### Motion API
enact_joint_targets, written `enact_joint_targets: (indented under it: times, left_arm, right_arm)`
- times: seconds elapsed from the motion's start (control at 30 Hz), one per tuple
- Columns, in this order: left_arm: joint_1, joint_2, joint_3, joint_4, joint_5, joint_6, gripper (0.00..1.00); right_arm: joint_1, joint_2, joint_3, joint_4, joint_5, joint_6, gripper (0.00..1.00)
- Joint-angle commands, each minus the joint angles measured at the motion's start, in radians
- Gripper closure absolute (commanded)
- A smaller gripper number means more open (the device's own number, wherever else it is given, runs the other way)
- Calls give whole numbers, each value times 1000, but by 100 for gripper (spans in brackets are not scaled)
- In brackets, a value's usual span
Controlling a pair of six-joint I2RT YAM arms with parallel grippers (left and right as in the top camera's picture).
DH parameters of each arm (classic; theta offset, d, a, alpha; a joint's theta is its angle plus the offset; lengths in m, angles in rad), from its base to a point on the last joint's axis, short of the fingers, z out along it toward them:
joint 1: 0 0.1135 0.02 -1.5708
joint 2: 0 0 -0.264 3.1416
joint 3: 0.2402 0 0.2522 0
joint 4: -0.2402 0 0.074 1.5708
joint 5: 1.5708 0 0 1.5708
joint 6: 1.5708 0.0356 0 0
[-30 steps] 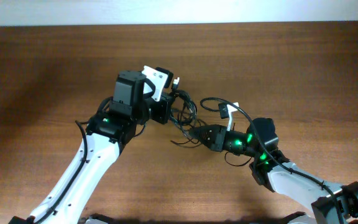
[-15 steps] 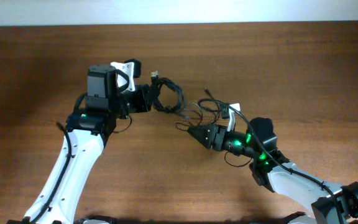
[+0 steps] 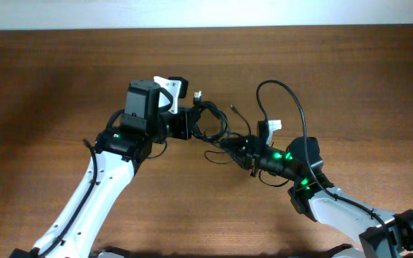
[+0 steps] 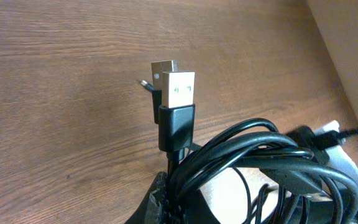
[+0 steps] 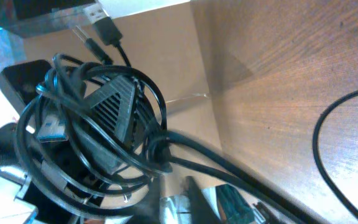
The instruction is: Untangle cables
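The cables [image 3: 210, 125] hang as one knotted clump of thin black loops, lifted between the two arms over the middle of the desk [image 3: 350, 72]. The left pincer [image 3: 187, 126] is closed tight on the left side of the clump. In the left wrist view the strands bunch together at its fingertips, and a black cord end with a silver USB plug [image 4: 178, 90] sticks straight up out of the bundle, with a second metal plug tip just behind it. The right pincer [image 3: 234, 145] is still slightly open and closing, its tip pushed into the right side of the clump. In the right wrist view several loops wrap around the left pincer's ribbed black finger [image 5: 114, 115], and a strand runs out from the fingertips towards the lower right. A blue-tongued plug [image 5: 48, 132] dangles among the loops on the left of that view, and another plug end [image 5: 103, 23] points up near the top. One loose end trails onto the wood just below the clump. A thicker black arm cable [image 3: 285, 97] arches above the right arm, well apart from the clump.
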Motion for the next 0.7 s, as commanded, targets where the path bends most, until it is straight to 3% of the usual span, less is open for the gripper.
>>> enact_joint_targets:
  times: [0.0,0.07,0.13,0.17,0.2,0.23,0.3,0.4,0.47,0.6,0.63,0.67]
  left_arm:
    - [-9,-10,13,3,-104,28,100]
    - [12,-10,13,3,-249,-192,100]
    - [71,-10,13,6,-252,-380,100]
    - [102,-10,13,10,-190,-436,100]
    - [114,-10,13,10,-148,-435,100]
    - [119,-10,13,10,-111,-426,100]
    - [121,-10,13,-13,46,-208,100]
    - [121,-9,13,-139,43,-190,100]
    - [120,-8,13,-160,43,-219,100]
    - [120,-2,13,-255,-18,-586,100]
    - [120,-2,13,-294,-37,-770,100]
    - [120,-1,13,-300,-38,-848,100]
  right_arm:
    - [5,0,3,3,-72,-37,96]
    - [5,0,3,-8,-152,-197,96]
    - [5,0,3,-78,-213,-377,96]
    - [5,0,3,-198,-204,-443,96]
    - [5,0,3,-236,-196,-477,96]
    - [5,0,3,-277,-169,-514,87]
    - [5,0,3,-281,-120,-514,38]
    - [5,0,3,-281,-91,-510,27]
    - [5,0,3,-278,-93,-510,28]
    - [5,0,3,-276,-195,-437,28]
    - [5,0,3,-256,-235,-431,28]
    - [5,0,3,-236,-247,-431,28]
